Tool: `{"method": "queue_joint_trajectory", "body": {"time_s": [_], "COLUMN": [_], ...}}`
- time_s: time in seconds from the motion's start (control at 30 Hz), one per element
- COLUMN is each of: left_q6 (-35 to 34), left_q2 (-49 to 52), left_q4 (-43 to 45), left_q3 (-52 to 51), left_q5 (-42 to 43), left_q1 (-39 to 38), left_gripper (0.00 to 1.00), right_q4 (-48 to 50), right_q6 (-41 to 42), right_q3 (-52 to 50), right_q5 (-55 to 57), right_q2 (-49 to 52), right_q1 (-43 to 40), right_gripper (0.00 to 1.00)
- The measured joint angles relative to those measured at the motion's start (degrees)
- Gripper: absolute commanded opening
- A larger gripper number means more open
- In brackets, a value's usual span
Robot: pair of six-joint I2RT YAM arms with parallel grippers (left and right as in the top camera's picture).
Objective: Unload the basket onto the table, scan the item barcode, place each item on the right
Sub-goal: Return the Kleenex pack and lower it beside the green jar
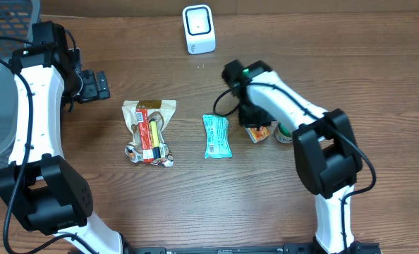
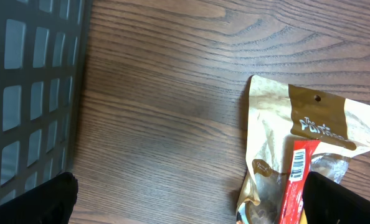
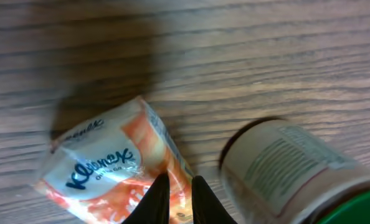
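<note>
We see the R gripper (image 3: 179,198) nearly shut, pinching the Kleenex pack (image 3: 104,168), which lies nearer the robot & right of the scanner (image 1: 198,28). L gripper (image 1: 100,85), left of the scanner, is wide open, holding nothing

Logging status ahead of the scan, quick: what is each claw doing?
Left claw: open, holding nothing.
Right claw: closed, pinching the Kleenex pack.

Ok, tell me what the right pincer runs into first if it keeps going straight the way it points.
The Kleenex tissue pack: the right pincer, nearly closed, points at its orange edge and may touch it; depth is unclear. The green-capped bottle lies off that line.
</note>
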Motion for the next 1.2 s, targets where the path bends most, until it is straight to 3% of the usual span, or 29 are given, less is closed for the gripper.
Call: {"method": "queue_joint_trajectory", "body": {"time_s": [0.33, 1.2], "left_q6": [0.0, 0.0], "left_q2": [0.0, 0.0], "left_q4": [0.0, 0.0], "left_q3": [0.0, 0.0], "left_q5": [0.0, 0.0], "left_q1": [0.0, 0.0], "left_gripper": [1.0, 0.99], "right_q4": [-0.2, 5.3], "right_q6": [-7.1, -11.9], "right_q3": [0.0, -2.8], "right_q5": [-12.7, -25.4], "right_q2": [0.0, -0.4], "right_q1": [-6.5, -7.0], "right_gripper": [0.19, 0.19]}}
